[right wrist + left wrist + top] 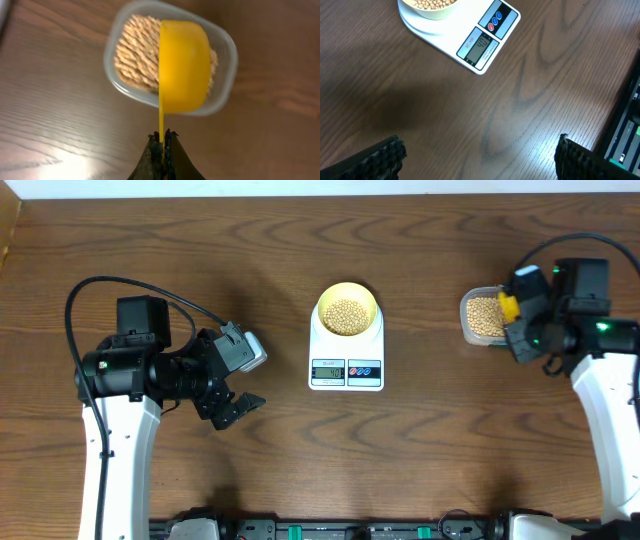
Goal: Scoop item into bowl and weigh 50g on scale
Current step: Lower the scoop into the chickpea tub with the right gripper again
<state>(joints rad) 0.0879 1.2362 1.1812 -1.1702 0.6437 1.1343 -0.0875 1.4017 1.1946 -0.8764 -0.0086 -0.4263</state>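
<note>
The pale yellow bowl [347,310], filled with tan beans [347,316], sits on the white scale [346,358] at the table's middle; the scale's display [481,47] is lit. More beans [135,55] fill a clear tub [482,317] at the right. My right gripper [162,135] is shut on the thin handle of a bright yellow scoop [183,65], which hangs tipped on its side over the tub. My left gripper [232,405] stands wide open over bare table left of the scale, with nothing between its fingers [387,155].
Both white arm bases [115,460] rise from the near table edge, left and right. A black rail [330,530] with green connectors runs along that edge. Dark cables [100,290] loop above each arm.
</note>
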